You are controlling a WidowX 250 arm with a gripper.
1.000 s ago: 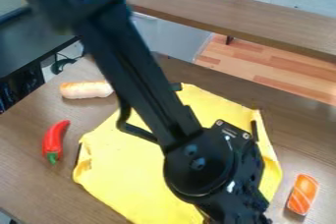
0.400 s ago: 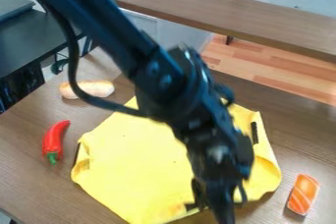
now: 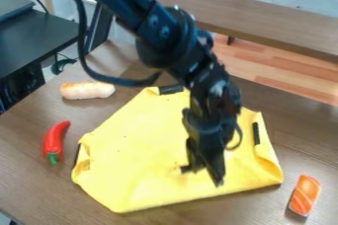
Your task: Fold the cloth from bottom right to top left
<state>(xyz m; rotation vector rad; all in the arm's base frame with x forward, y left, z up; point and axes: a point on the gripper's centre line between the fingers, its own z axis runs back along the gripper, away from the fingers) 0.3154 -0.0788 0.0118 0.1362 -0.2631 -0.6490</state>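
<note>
The gripper (image 3: 206, 173) points down over the lower middle of the yellow cloth (image 3: 148, 147), shut on part of the cloth. A small dark patch lies beside its tips on the left. The cloth is spread on the brown table, with a straight lower edge running up to the right and bunched sides at the left and right. Dark strips mark its top and right side. The arm covers some of its upper right part.
A red chili pepper (image 3: 55, 141) lies left of the cloth, with a bread-like roll (image 3: 87, 90) at the upper left. An orange sushi piece (image 3: 305, 195) sits at the lower right. A raised wooden shelf (image 3: 264, 19) crosses behind the table (image 3: 33, 189).
The gripper has moved up from the bottom of the view, bringing part of the cloth with it. The cloth's lower edge now lies folded, and its top is uncovered.
</note>
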